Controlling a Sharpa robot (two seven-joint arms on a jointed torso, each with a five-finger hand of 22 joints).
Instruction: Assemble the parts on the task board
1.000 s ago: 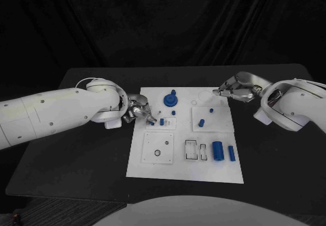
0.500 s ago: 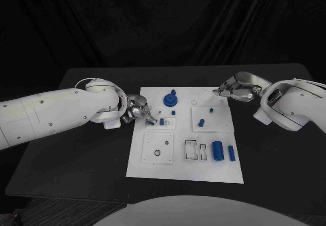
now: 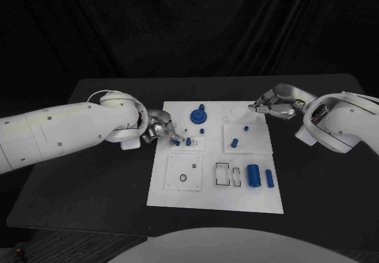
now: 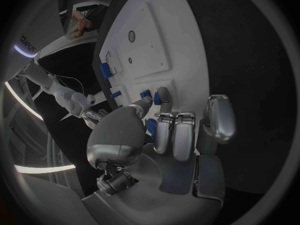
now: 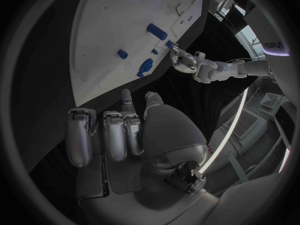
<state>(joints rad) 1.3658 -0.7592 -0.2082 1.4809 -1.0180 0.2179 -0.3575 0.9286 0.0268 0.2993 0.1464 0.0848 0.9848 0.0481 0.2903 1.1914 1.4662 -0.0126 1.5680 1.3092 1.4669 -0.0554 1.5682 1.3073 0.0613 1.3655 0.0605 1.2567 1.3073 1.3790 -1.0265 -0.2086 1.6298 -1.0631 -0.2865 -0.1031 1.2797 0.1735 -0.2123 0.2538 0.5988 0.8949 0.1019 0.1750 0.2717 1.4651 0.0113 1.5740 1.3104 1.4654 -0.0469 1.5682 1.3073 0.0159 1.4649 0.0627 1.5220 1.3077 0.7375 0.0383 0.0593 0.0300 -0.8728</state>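
The left hand (image 3: 164,131) reaches in at nine o'clock, its fingers pinching a small blue peg (image 3: 188,141) on the white board (image 3: 213,156); at two o'clock the right hand (image 3: 273,104) hovers, fingers curled on nothing

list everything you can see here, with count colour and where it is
table: one, black, under everything
task board: one, white, middle of the table
round part: one, blue, far end of the board
small pegs: several, blue, mid board, on and near the raised square plates
cylinders: two, blue, lying side by side at the board's near right
small part: one, blue, at the left fingertips; whether it is held cannot be told
left hand: one, silver, at the board's left edge, fingertips over a small plate
right hand: one, silver, fingers curled, by the board's far right corner
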